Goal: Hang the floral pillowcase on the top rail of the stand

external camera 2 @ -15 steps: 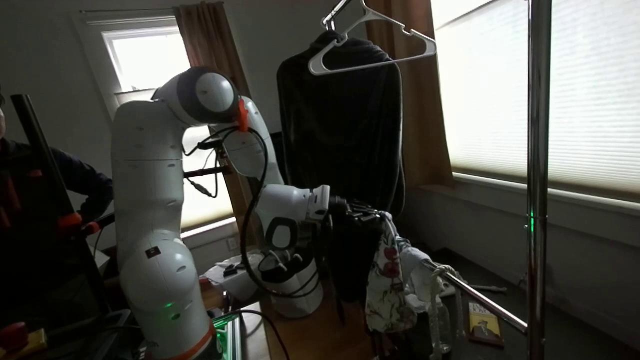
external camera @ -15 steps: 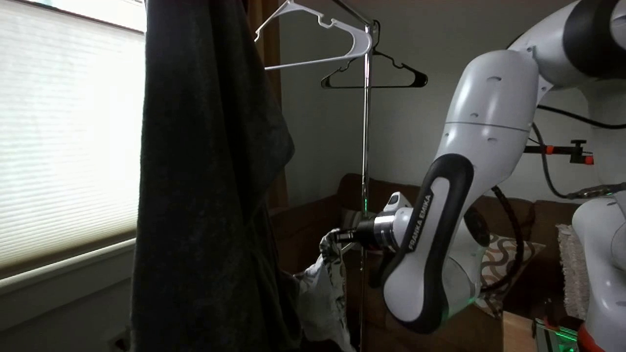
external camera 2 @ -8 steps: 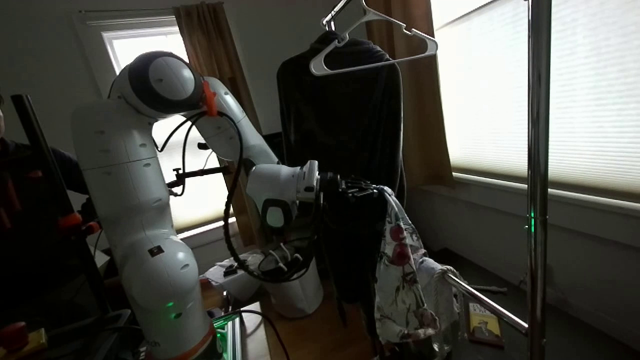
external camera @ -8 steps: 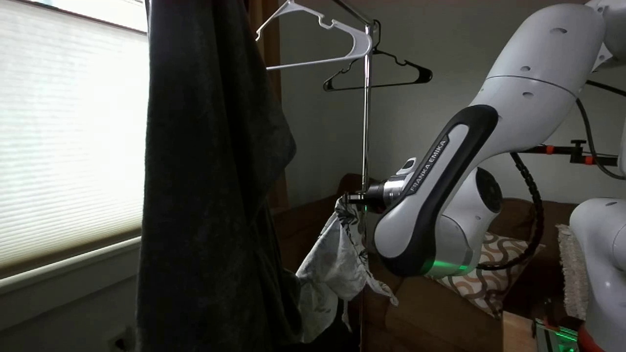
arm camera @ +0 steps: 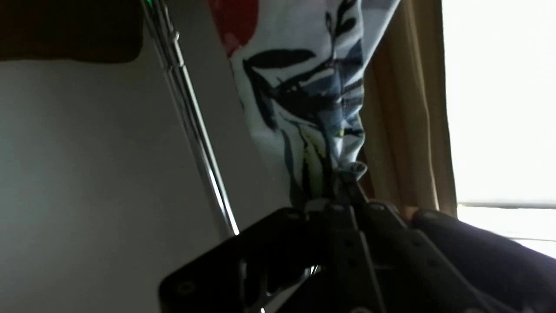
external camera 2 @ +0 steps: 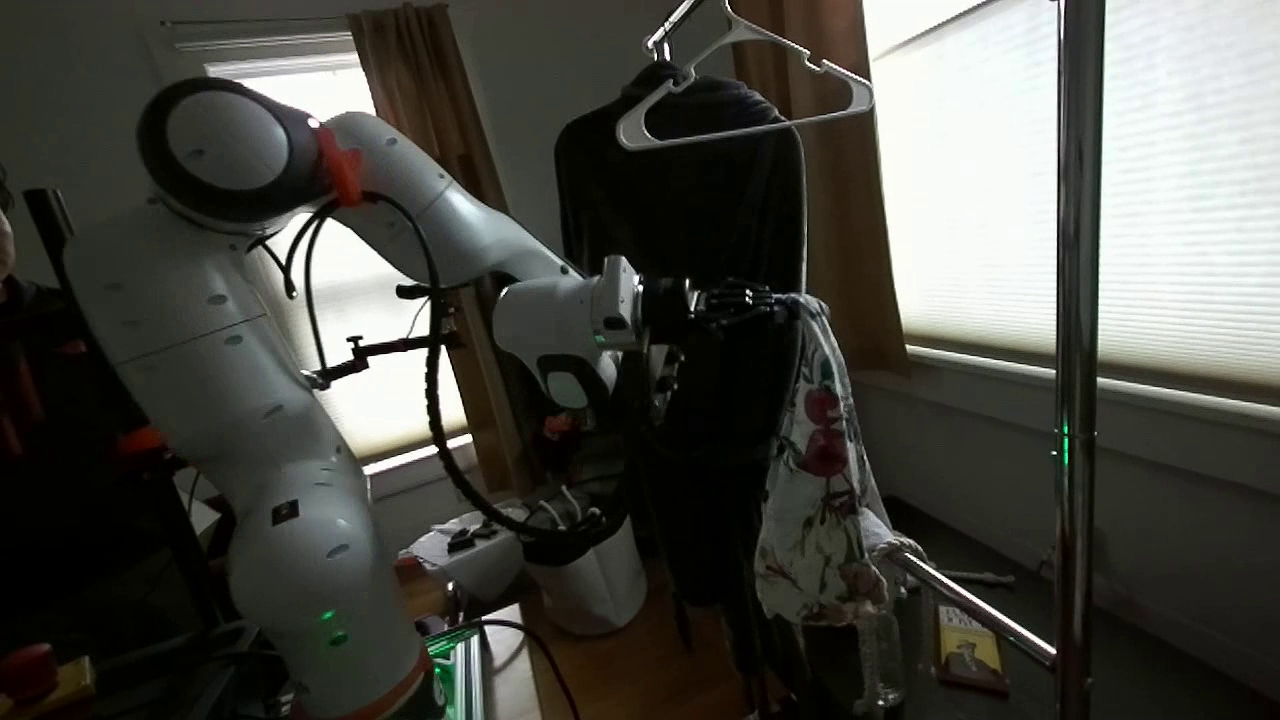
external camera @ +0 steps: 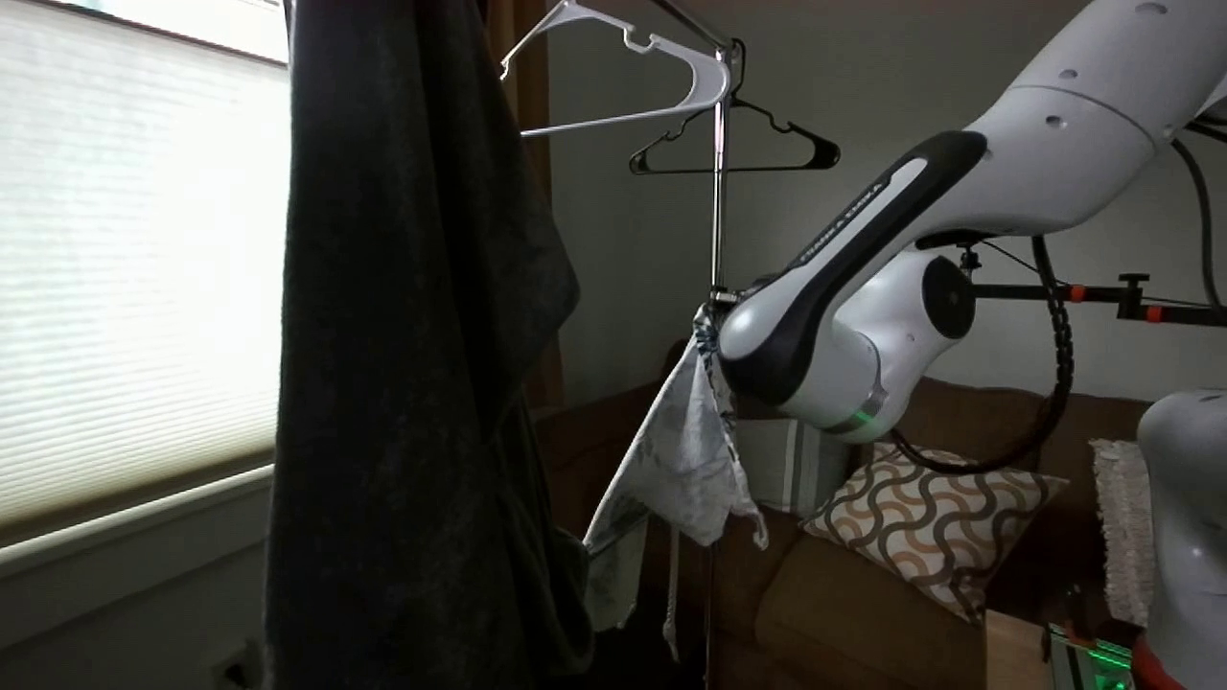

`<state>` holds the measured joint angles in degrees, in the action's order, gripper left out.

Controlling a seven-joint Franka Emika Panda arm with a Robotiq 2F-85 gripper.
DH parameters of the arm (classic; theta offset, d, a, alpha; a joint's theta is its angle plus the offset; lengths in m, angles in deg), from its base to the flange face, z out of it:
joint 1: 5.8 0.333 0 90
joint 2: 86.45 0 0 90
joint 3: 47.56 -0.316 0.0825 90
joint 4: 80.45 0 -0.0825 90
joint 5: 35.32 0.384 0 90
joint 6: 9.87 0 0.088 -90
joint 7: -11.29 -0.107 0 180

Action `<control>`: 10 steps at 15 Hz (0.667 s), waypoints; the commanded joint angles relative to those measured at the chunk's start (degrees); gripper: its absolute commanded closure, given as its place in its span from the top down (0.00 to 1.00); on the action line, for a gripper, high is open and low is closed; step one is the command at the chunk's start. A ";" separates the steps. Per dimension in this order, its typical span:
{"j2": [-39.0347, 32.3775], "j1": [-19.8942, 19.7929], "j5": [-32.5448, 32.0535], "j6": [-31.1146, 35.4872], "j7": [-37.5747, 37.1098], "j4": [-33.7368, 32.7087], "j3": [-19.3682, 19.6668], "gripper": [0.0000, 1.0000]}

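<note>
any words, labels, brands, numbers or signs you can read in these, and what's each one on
"FRANKA EMIKA": on the robot arm, running at a slant in an exterior view, faint but readable.
Too small and blurred to read: the lettering on the cover of the yellow book.
Too small to read: whatever may be on the dark square label low on the arm.
No other text can be made out.
</note>
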<state>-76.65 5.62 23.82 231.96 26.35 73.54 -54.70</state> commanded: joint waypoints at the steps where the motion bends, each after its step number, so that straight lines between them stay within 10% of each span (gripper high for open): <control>1: 8.37 -6.20 2.44 -0.01 5.44 0.40 -3.76 0.01; 7: 7.64 -7.27 -0.11 1.25 4.75 -1.19 -2.65 0.01; 10: 12.17 -14.48 -0.68 -0.21 6.85 -3.27 -3.96 0.01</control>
<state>-68.62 -2.48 24.18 231.74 32.48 71.71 -57.28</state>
